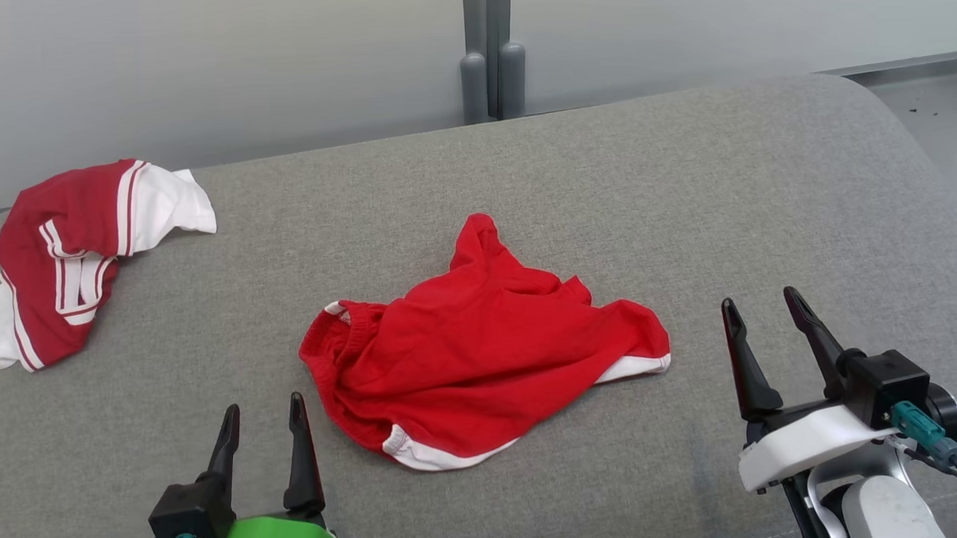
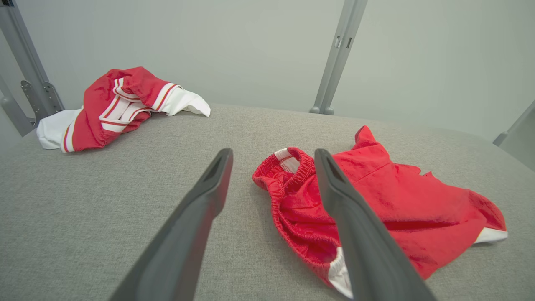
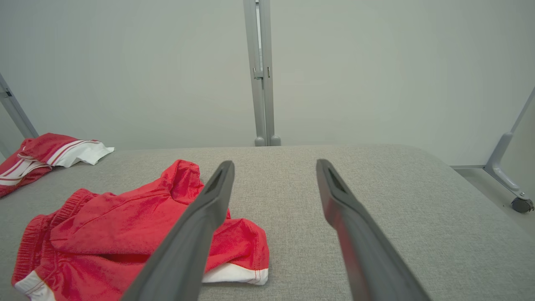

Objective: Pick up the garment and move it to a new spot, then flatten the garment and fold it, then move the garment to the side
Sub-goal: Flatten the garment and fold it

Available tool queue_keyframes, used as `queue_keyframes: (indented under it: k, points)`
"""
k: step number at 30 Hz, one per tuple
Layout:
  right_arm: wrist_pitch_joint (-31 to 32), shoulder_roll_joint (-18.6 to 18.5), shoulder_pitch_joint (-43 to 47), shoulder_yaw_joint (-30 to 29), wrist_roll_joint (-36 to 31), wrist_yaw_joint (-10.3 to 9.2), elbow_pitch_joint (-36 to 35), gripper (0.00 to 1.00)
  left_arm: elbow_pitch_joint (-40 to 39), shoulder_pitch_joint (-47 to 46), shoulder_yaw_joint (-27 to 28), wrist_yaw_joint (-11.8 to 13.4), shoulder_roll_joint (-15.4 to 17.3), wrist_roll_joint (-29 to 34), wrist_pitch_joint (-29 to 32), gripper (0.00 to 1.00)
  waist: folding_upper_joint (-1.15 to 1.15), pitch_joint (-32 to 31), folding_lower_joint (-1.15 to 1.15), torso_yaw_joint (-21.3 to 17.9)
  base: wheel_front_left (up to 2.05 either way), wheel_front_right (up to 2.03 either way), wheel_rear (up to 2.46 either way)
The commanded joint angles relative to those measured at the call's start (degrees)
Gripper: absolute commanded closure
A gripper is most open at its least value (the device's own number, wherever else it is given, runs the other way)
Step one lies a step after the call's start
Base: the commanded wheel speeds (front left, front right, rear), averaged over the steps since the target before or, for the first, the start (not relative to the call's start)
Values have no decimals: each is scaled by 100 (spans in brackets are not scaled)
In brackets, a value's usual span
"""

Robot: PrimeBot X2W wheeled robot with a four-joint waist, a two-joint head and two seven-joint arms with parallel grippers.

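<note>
The red garment (image 1: 481,356) lies crumpled at the middle of the table (image 1: 682,174), toward its near edge. Judged light, limp and non-slip; it will sag when lifted. Recommended holds: elastic waistband (image 1: 345,325) at left, white-trimmed hem (image 1: 637,367) at right. Left gripper (image 1: 263,404) and right gripper (image 1: 759,297) flank the garment, fully spread, empty, touching nothing.
</note>
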Motion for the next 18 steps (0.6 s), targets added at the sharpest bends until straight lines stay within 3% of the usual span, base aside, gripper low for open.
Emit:
queue_keyframes:
  k: [1,18]
  points:
    - [35,-10,71,24,-56,2,-59,0,-82,131,82,-14,-15,113,-16,0,1,-49,0,13,0,0,0]
    - [121,11,116,136,-14,2,-155,0,-128,271,352,-196,-128,419,-16,0,1,-136,0,95,0,0,0]
